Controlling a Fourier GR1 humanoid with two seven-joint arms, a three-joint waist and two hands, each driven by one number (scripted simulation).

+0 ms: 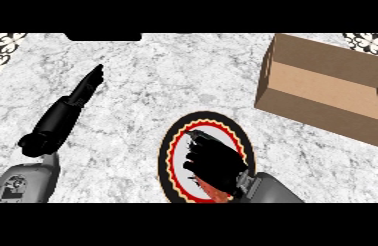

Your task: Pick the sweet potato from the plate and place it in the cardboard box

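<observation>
the black right hand (214,165) is seen with fingers curled round the orange sweet potato (210,189) on the round red-rimmed plate (171,145); a straight lift before crossing to the brown cardboard box (317,85) is advised. the black left hand (85,87) is held open.

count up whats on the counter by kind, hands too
plates: 1, the round plate with a red and black rim
sweet potatoes: 1, the sweet potato on it, mostly hidden under the right hand
boxes: 1, the cardboard box at the right
hands: 2, right hand and left hand
total: 5
</observation>
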